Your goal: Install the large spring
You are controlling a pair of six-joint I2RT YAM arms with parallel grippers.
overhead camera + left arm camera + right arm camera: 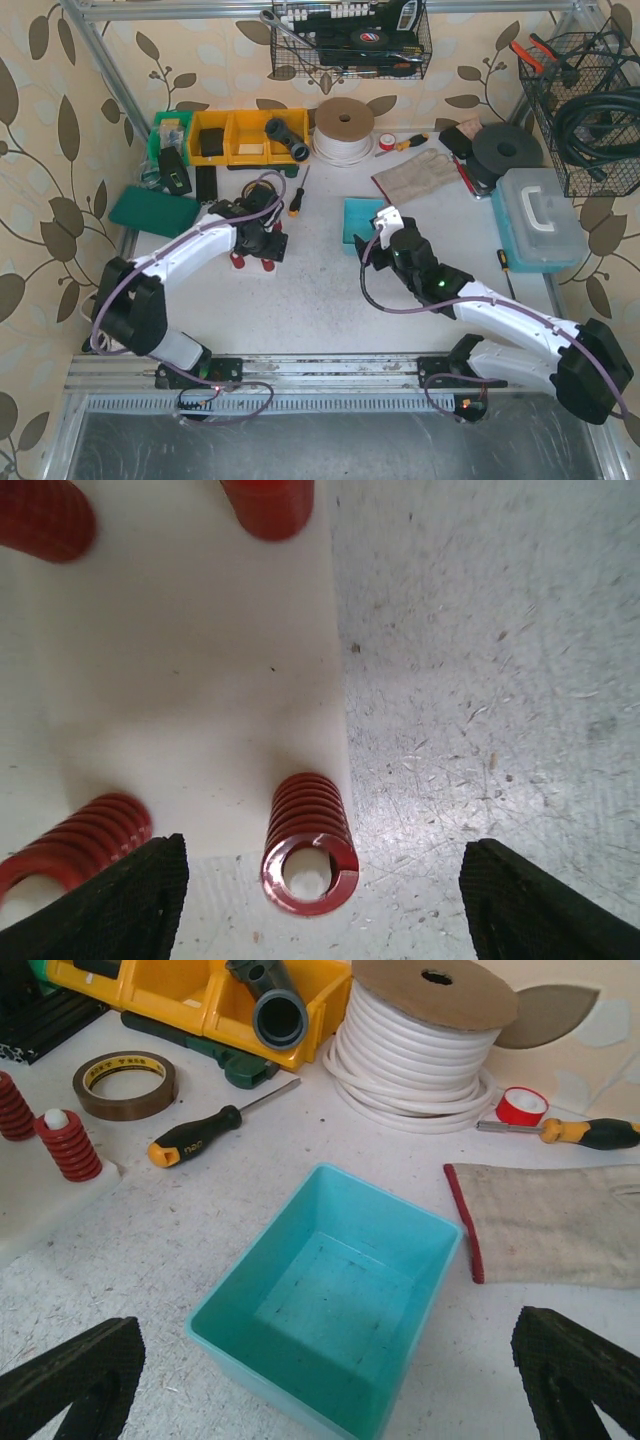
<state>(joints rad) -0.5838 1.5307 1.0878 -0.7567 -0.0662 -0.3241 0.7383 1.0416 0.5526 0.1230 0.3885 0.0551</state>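
A white base plate point(190, 680) carries red springs standing at its corners. My left gripper point(322, 905) is open and hangs straight above the plate's edge. One red spring point(308, 850) stands upright on its peg between the open fingers point(120, 900), touching neither. A wider red spring point(75, 842) stands to its left. In the top view the left gripper point(262, 240) covers most of the plate. My right gripper point(330, 1385) is open and empty above the teal bin point(330, 1300), which holds nothing. Two springs point(68, 1147) show at the far left of the right wrist view.
A black-and-orange screwdriver point(215, 1125), a tape roll point(125, 1082), a white cable spool point(420, 1045) and a cloth glove point(560, 1222) lie behind the bin. Yellow bins point(240, 135) stand at the back. A blue toolbox point(535, 220) is at the right.
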